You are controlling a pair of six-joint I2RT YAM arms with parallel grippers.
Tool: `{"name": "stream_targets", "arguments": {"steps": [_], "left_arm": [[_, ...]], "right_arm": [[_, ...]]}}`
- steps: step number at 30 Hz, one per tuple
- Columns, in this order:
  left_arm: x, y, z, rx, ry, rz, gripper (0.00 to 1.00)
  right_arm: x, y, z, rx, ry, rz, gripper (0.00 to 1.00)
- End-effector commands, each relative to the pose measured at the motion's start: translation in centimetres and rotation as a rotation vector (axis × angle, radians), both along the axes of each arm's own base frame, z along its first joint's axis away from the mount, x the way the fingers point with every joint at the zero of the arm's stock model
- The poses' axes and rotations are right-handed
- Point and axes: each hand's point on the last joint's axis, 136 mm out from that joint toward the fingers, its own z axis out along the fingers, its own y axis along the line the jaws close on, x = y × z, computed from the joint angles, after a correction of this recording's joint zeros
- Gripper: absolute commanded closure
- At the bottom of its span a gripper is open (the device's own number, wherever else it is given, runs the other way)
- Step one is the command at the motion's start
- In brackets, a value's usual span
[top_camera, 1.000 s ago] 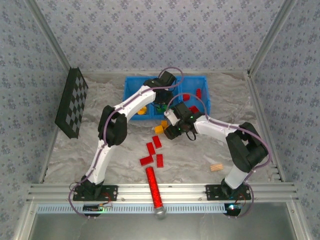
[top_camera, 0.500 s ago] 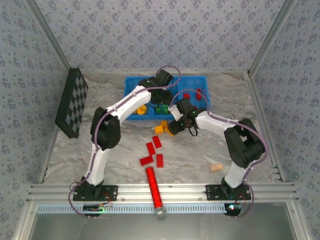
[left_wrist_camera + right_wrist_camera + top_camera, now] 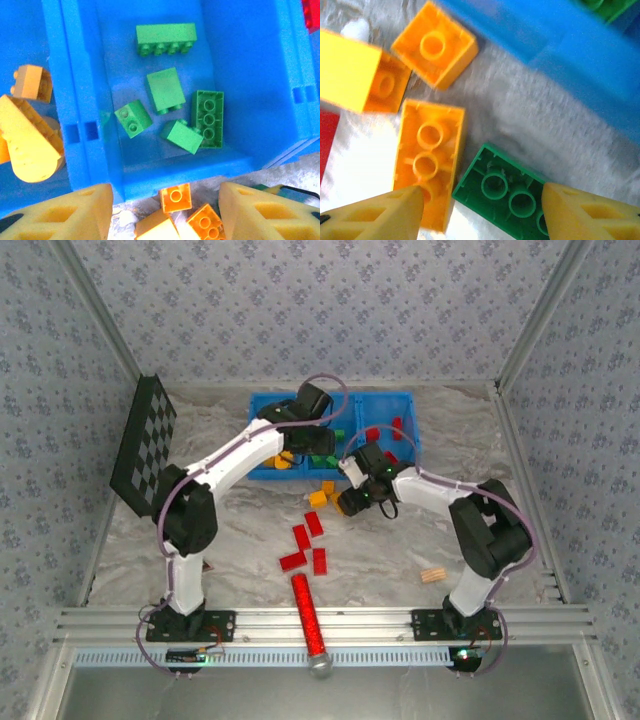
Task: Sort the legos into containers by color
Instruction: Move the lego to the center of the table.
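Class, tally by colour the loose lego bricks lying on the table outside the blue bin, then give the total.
Red legos: 4
Orange legos: 3
Green legos: 1
Total: 8

I have the left arm (image 3: 235, 455) stretched far forward, left gripper (image 3: 165, 210) pointing down, jaws apart, empty; right arm (image 3: 440, 490) bent inward, right gripper (image 3: 480, 215) likewise spread.

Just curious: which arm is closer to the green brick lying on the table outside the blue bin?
Right. The right arm holds its jaws directly over that green brick. The left arm is farther back, above the middle compartment of the blue bin.
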Motion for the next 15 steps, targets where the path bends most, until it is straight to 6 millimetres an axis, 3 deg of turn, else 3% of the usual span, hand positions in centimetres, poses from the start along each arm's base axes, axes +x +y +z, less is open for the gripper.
{"name": "stream_targets", "arguments": {"steps": [1,10,12,15], "left_arm": [[-0.4,0.8,2.5,-0.026,-0.047,0.005,0.42],[-1.7,2.2,2.9,-0.025,-0.052,0.013,0.41],[-2.0,2.4,2.9,-0.028,-0.056,0.015,0.41],[-2.5,2.7,2.9,-0.030,-0.051,0.014,0.41]], "right_arm": [[-3.9,-1.7,-0.6,-0.054,0.090,-0.050,0.35],[-3.1,-1.1,7.4,0.045,-0.049,-0.021,0.36],[-2.5,-1.6,7.7,0.012,-0.068,-0.001,0.34],[-2.8,-1.9,6.6,-0.078,-0.040,0.122,0.25]]}}
